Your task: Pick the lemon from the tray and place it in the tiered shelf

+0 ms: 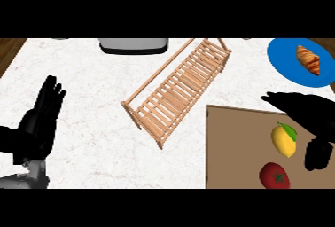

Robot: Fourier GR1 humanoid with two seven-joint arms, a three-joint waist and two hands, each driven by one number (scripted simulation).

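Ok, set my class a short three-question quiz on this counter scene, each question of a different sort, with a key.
1. True or false: the croissant lies on the blue plate.
2. Which lies on the tray beside the lemon? A tomato, B banana, C egg.
3. Fill in: the hand nearest the lemon is the robot's ____ hand.
Key: 1 true; 2 A; 3 right hand.

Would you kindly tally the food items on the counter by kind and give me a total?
Lemon: 1, on the tray
Tomato: 1, on the same tray
Croissant: 1, on the blue plate
Total: 3
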